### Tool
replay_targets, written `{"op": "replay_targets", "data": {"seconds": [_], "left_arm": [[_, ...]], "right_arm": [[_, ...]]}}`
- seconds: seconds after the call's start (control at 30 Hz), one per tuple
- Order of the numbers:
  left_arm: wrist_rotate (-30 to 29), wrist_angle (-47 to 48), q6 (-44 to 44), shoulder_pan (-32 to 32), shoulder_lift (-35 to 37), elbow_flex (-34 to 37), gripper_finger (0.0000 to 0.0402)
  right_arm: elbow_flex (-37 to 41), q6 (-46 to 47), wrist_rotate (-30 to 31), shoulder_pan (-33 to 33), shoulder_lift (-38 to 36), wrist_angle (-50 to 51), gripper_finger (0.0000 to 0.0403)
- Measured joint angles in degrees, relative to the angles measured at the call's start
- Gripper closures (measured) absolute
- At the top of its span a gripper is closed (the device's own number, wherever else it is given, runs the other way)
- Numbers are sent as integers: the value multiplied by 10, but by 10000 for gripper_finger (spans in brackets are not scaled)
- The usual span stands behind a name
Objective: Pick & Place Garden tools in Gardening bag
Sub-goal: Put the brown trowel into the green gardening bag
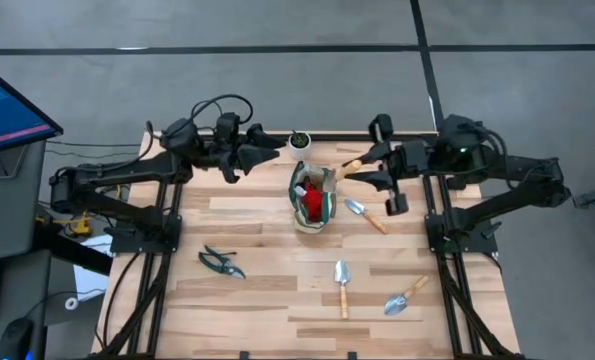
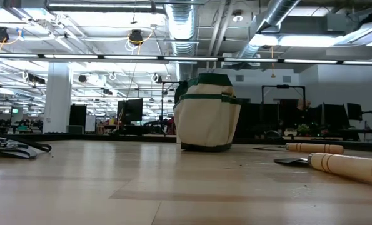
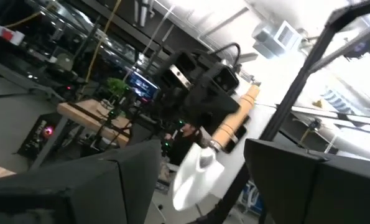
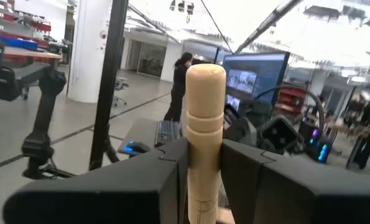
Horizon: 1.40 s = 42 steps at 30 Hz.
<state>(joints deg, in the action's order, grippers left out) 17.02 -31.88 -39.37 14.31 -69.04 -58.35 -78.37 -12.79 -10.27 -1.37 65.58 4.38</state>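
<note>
Nearest the low camera, a wooden trowel handle (image 2: 348, 167) lies on the table (image 1: 277, 300), with a second handle (image 2: 314, 148) beyond it. Both belong to trowels resting flat on the wood: one front-centre (image 1: 342, 285), one front-right (image 1: 405, 297), and one just beside the gardening bag (image 1: 312, 196) on its right (image 1: 365, 214). Pruning shears (image 1: 221, 262) lie well apart, at the front left. The right gripper (image 1: 362, 166) is clamped on the wooden handle of a fourth trowel (image 4: 203, 124), holding it in the air close to the bag's upper right rim, handle clear of the table. The bag stands upright at table centre and contains a red-and-black item (image 1: 315, 203). The left gripper (image 1: 277, 148) hovers unclenched and empty beside a small white pot (image 1: 300, 142), just behind the bag.
</note>
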Motion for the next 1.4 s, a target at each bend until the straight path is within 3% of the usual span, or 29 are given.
{"op": "replay_targets", "data": {"seconds": [0.23, 0.63, 0.97, 1.4], "left_arm": [[-20, -12, -100, -21, 0, 0, 179], [5, -17, -239, -58, 0, 0, 179], [12, -17, -271, -62, 0, 0, 179], [-6, -54, -289, -86, -1, 0, 179]], "right_arm": [[0, -69, -19, -13, 56, -98, 339], [0, -73, -75, 11, 118, -265, 339], [0, -68, -113, 25, 101, -335, 339], [-1, -63, -140, 36, 131, -383, 339]]}}
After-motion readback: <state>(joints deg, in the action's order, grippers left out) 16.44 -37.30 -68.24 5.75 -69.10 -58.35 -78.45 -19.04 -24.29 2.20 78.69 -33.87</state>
